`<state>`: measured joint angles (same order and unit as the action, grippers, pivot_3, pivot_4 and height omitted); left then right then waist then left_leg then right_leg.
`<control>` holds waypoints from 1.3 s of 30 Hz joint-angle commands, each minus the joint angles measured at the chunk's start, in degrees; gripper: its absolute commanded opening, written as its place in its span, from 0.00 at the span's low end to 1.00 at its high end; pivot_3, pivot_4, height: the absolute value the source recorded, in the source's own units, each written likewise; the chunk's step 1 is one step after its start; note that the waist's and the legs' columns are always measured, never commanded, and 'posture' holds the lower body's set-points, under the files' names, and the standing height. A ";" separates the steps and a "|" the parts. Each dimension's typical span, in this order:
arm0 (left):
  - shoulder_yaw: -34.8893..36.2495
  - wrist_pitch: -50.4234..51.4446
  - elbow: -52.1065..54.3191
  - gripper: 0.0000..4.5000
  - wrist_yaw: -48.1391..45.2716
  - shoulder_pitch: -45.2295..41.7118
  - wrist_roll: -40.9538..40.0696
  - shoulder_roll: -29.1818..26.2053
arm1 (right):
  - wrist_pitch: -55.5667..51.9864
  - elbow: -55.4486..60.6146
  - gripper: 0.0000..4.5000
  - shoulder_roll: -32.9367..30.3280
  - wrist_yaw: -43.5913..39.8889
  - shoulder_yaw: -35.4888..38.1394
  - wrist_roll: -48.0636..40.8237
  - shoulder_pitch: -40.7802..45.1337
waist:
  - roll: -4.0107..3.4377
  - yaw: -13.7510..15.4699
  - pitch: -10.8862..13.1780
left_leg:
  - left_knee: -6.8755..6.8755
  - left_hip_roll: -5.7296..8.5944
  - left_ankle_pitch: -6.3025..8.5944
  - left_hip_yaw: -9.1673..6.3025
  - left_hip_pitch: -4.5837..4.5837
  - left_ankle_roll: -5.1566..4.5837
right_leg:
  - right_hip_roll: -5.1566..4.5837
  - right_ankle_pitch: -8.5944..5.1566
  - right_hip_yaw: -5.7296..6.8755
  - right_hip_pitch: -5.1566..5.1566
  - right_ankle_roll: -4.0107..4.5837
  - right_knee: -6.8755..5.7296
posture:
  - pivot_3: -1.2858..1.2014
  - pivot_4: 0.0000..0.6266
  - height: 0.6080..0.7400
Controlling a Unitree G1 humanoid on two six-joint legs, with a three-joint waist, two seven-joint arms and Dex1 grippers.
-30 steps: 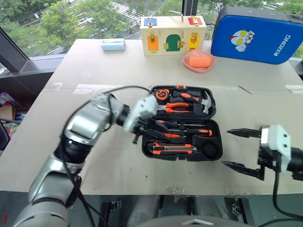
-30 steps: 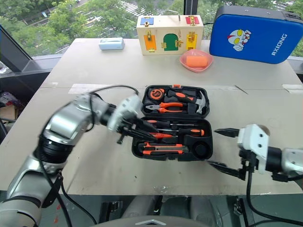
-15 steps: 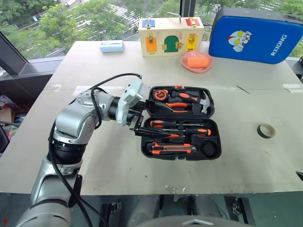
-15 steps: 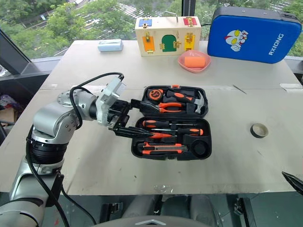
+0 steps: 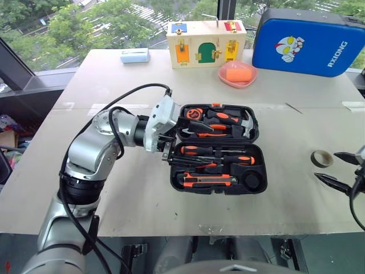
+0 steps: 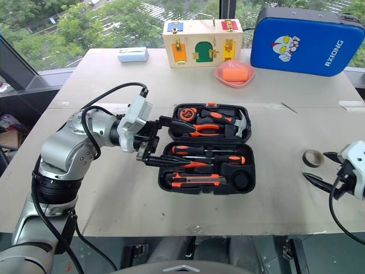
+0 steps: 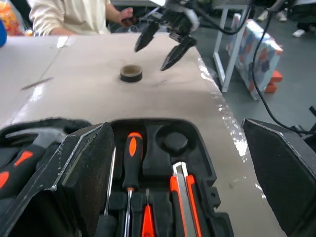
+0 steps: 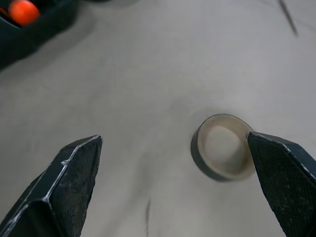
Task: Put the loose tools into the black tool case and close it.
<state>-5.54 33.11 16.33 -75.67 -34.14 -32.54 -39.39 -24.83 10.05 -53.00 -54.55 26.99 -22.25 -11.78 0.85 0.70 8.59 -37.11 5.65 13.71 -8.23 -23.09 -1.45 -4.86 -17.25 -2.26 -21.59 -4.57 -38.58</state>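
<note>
Right gripper (image 6: 321, 167) agape beside tape roll (image 6: 312, 157)

Grey table (image 5: 114, 80) carrying the open black tool case (image 5: 218, 147), tape roll (image 5: 321, 158), blue case (image 5: 308, 41), wooden latch box (image 5: 206, 44), pink dish (image 5: 239, 73).

A blue cartoon-printed case (image 5: 308, 41) is stood upright at the far right of the table (image 5: 114, 80). A wooden latch board (image 5: 206, 43) with coloured doors is set beside it, and a pink dish (image 5: 238, 74) holding an orange block is placed just in front. A pale blue box (image 5: 136, 55) is laid farther left.
</note>
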 commanded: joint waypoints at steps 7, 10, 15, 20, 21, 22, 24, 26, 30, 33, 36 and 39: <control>0.50 -0.46 4.45 1.00 1.83 0.86 -0.17 -2.45 | 0.87 -8.21 0.08 -0.14 2.91 -8.47 6.03 7.98 | -0.03 -0.04 0.01 | 0.00 0.01 0.00 0.00 -0.01 0.00 | -0.01 0.00 -0.01 -0.01 0.00 -0.01 | 0.52 0.24 0.96; 0.41 -0.18 4.76 1.00 2.18 0.65 -0.35 -2.74 | 1.60 -10.36 0.08 0.54 3.62 -10.21 7.24 9.76 | -0.02 -0.09 0.01 | -0.03 0.01 0.00 0.00 0.03 0.00 | 0.00 0.01 -0.03 0.00 -0.01 -0.05 | 0.52 0.24 0.96; 0.15 0.16 5.15 1.00 2.32 0.31 -0.51 -2.96 | 1.81 -11.80 0.08 1.14 4.26 -11.50 7.88 11.62 | -0.03 -0.09 0.01 | -0.02 0.01 0.00 0.03 0.05 0.00 | 0.01 0.01 -0.06 -0.01 0.00 -0.08 | 0.52 0.24 0.96; -0.76 0.20 5.09 1.00 2.15 -0.34 -0.67 -2.30 | 2.47 -12.42 0.04 1.13 3.66 -12.08 8.02 12.86 | -0.03 -0.16 0.01 | -0.03 0.01 0.00 0.03 0.05 0.00 | 0.03 0.01 -0.07 0.00 -0.01 -0.09 | 0.52 0.24 0.96; -0.94 0.15 4.93 1.00 2.10 -0.54 -0.66 -2.24 | 2.74 -11.95 0.04 0.78 3.23 -11.83 7.81 13.09 | -0.03 -0.19 0.01 | -0.05 0.01 0.00 0.05 0.05 0.00 | 0.02 0.01 -0.09 0.00 -0.01 -0.11 | 0.52 0.24 0.96; -1.09 0.10 4.78 1.00 2.08 -0.71 -0.68 -2.21 | 2.77 -11.41 0.04 0.48 2.81 -11.58 7.51 13.35 | -0.03 -0.21 0.01 | -0.05 0.02 0.00 0.06 0.06 0.00 | 0.02 0.01 -0.10 0.00 -0.01 -0.13 | 0.52 0.24 0.96; -1.35 0.07 4.50 1.00 1.87 -0.96 -0.72 -2.30 | 1.61 -7.97 0.04 -0.47 -0.08 -10.90 4.84 13.87 | -0.04 -0.27 0.02 | -0.05 0.01 0.00 0.06 0.06 0.00 | 0.03 0.01 -0.10 -0.01 -0.01 -0.13 | 0.52 0.24 0.96; -1.53 0.23 4.85 1.00 0.95 -0.44 -0.87 -3.11 | -0.78 -1.30 0.04 -2.22 -5.36 -10.96 -0.03 14.31 | -0.14 -0.43 0.07 | -0.02 0.01 0.00 0.06 0.05 0.00 | 0.03 0.01 -0.11 -0.03 -0.01 -0.12 | 0.52 0.24 0.96; -2.23 -0.67 6.09 1.00 -1.25 2.06 -0.34 -5.14 | -4.61 12.26 0.04 -5.85 -15.06 -14.54 -9.30 15.83 | -0.21 -1.17 0.11 | 0.05 -0.03 0.01 0.01 0.05 0.00 | 0.06 0.01 -0.06 -0.03 -0.01 -0.06 | 0.52 0.24 0.96; -2.82 -1.29 7.11 1.00 -1.79 3.66 0.01 -5.97 | -4.71 19.11 0.04 -7.00 -18.89 -20.81 -10.98 18.90 | -0.14 -1.43 0.14 | 0.11 -0.06 0.01 -0.03 0.05 -0.01 | 0.06 0.01 -0.02 -0.01 -0.01 0.04 | 0.52 0.24 0.96; -3.23 -1.35 7.67 1.00 -1.77 4.34 0.23 -6.57 | -4.00 20.47 0.04 -5.27 -19.16 -28.33 -8.34 23.51 | -0.11 -1.20 0.17 | 0.01 -0.03 0.02 -0.09 -0.06 -0.02 | 0.00 0.01 0.09 -0.02 -0.01 0.07 | 0.52 0.24 0.96; -3.42 -1.49 8.03 1.00 -2.25 5.06 0.46 -7.62 | -1.91 18.48 0.04 -2.73 -18.25 -34.91 -3.16 27.81 | -0.09 -1.23 0.17 | -0.04 0.01 0.02 -0.11 -0.11 -0.03 | -0.05 0.01 0.13 -0.03 -0.02 0.06 | 0.52 0.24 0.96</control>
<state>-9.60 32.35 22.12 -77.49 -28.90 -31.74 -46.33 -28.26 28.74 -56.12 -73.14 -6.43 -27.62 14.84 0.75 -0.52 8.76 -37.15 5.66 13.73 -8.34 -23.19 -1.47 -4.89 -17.24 -2.13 -21.63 -4.59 -38.52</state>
